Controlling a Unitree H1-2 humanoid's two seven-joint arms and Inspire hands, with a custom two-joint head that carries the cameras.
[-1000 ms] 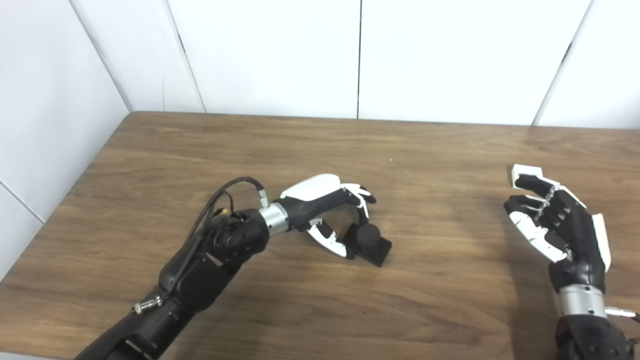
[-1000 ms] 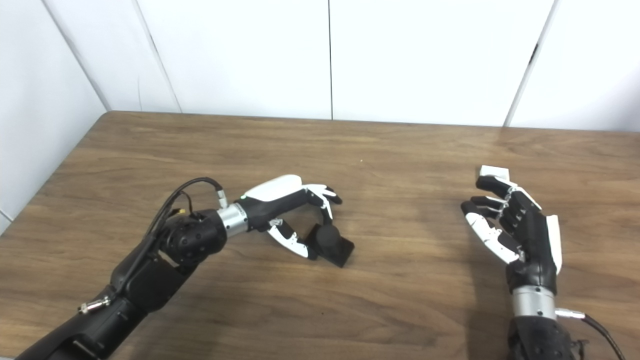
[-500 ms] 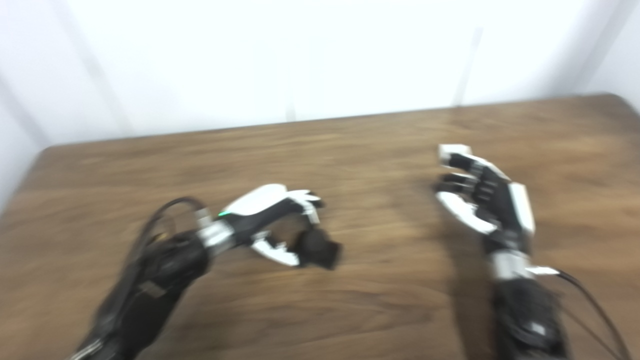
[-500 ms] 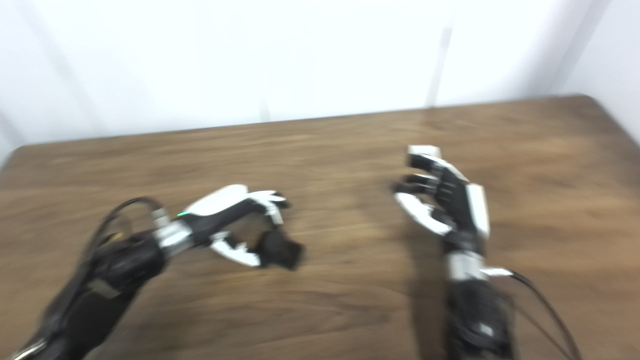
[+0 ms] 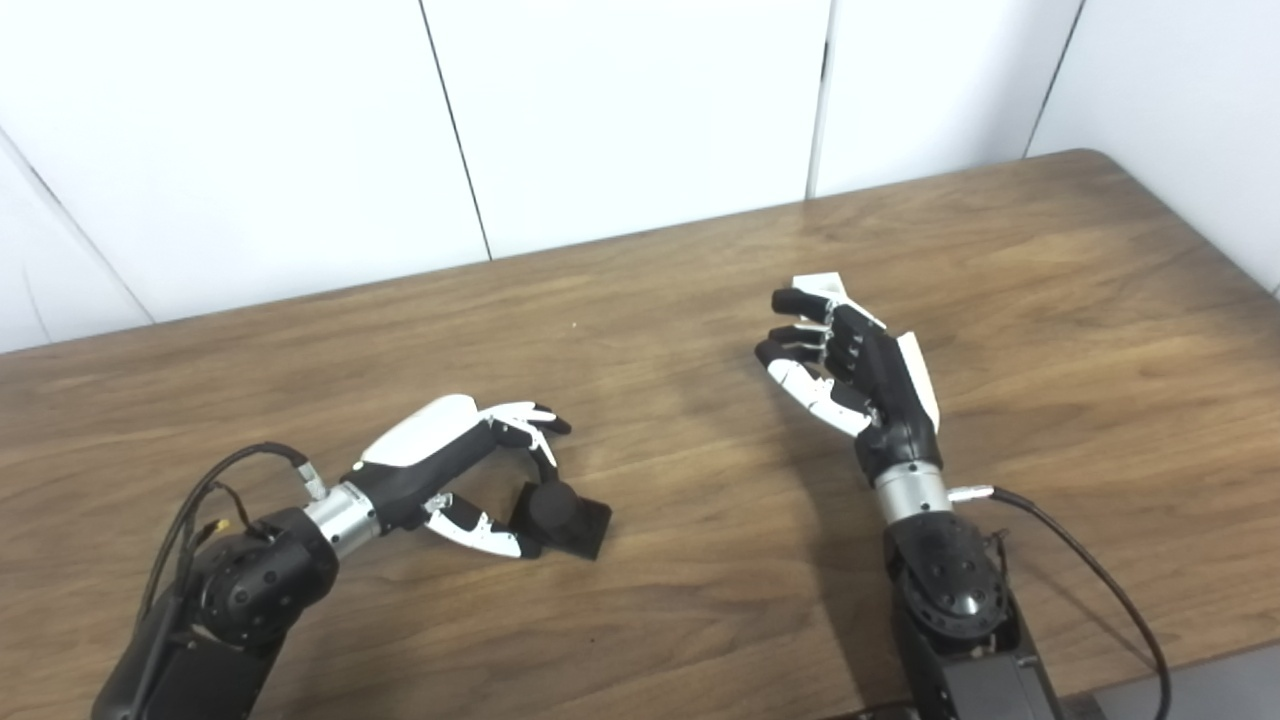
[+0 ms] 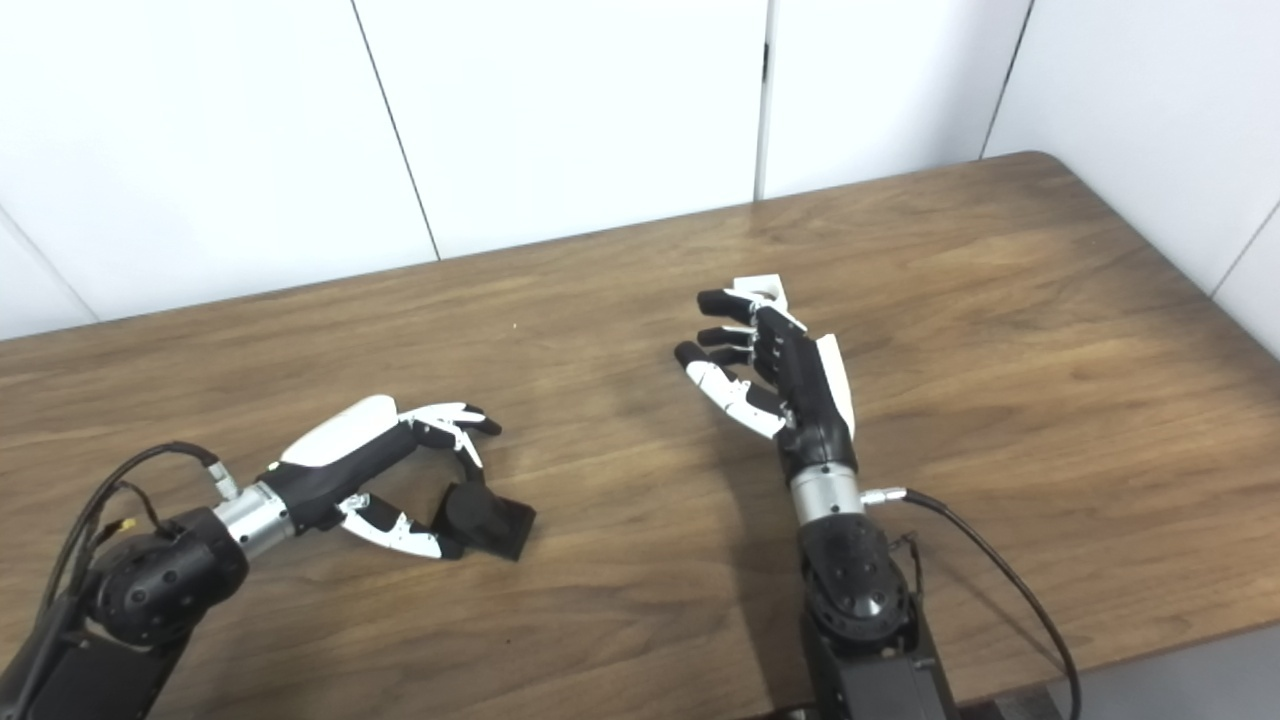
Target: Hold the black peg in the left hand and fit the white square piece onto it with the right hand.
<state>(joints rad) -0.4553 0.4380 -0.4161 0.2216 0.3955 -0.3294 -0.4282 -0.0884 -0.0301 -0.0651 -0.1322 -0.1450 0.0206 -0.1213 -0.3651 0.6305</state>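
Your left hand cups the black peg at lower left, on the table; your right hand, partly curled, hasn't grasped the white square piece. Fitting remains.

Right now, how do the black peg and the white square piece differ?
The black peg is dark and lies between the left hand's curled fingers; the white square piece is pale, mostly hidden behind the right hand's fingertips. The peg lies nearer the camera, the piece farther back. Both rest on the table.
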